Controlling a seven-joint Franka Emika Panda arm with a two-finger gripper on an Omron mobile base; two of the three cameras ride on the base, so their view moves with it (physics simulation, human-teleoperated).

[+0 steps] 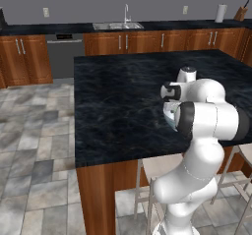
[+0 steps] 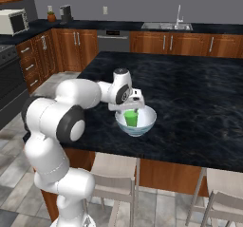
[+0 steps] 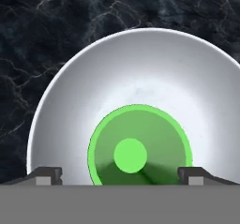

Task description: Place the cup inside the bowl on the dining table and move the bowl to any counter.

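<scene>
Dining-table counter (image 2: 199,102): black marbled island top, carries the bowl near its front edge.
Bowl (image 2: 147,121): pale, glassy, upright; the next grasp must take its thin rim, which likely slips or tips.
Cup (image 2: 131,118): green, upright inside the bowl; a jolt could topple it.
Gripper (image 2: 131,108): jaws spread wide, released, straddling the cup, so lifting off-centre may snag it.

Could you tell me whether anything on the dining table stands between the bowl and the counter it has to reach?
Nothing visible does. The bowl, with the cup standing in it, sits near the dining table's front edge; the tabletop beyond it is bare, then a floor gap before the counter. The open gripper hovers above.
</scene>
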